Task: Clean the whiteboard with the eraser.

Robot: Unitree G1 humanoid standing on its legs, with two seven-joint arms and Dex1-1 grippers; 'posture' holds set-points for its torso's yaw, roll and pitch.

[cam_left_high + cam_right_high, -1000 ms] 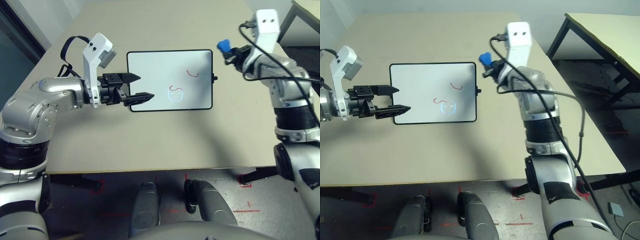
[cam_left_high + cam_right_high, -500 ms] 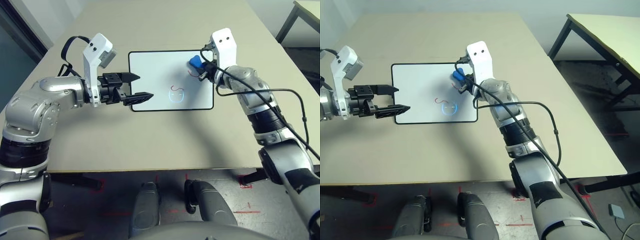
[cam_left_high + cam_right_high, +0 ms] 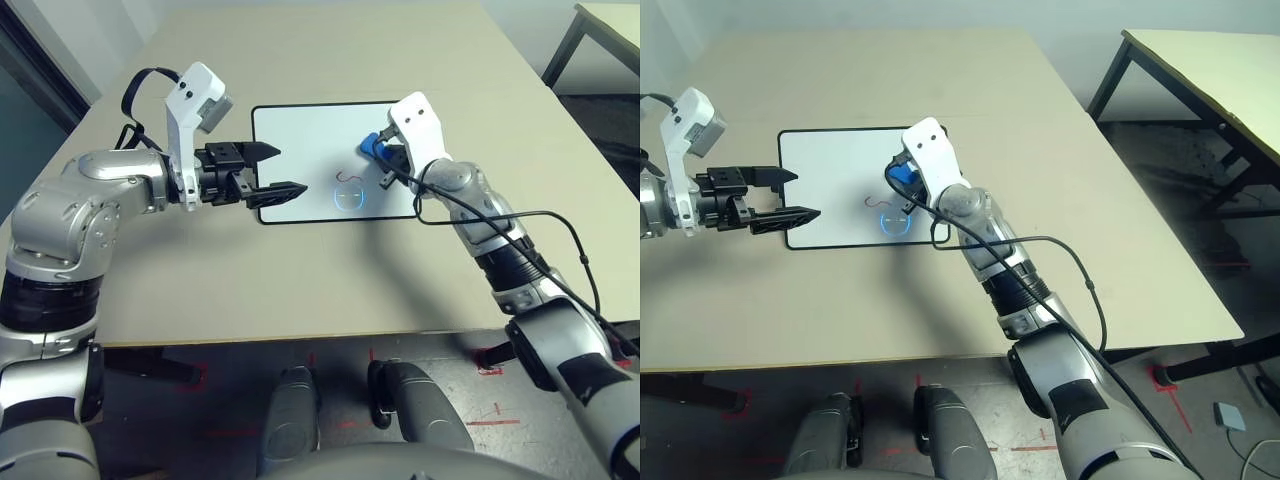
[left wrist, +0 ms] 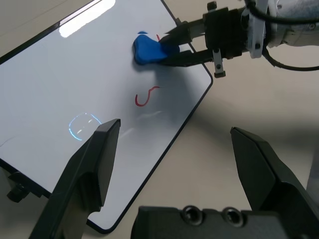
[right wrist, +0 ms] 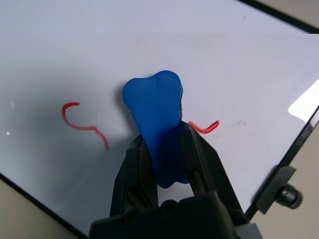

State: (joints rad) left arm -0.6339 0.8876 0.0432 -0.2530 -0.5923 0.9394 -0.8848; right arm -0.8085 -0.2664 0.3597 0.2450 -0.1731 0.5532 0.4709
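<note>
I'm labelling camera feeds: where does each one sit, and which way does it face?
Left and right eyes: on the head, facing forward and down; both share the whiteboard and both forearms.
Left wrist: on the left arm, facing the board past its open jaws; the right gripper shows too.
Right wrist: on the right arm, facing the board past jaws gripping the eraser.

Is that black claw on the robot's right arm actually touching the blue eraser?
Touching. The right wrist view shows the blue eraser squeezed between the two fingers of the right gripper, one against each side.
</note>
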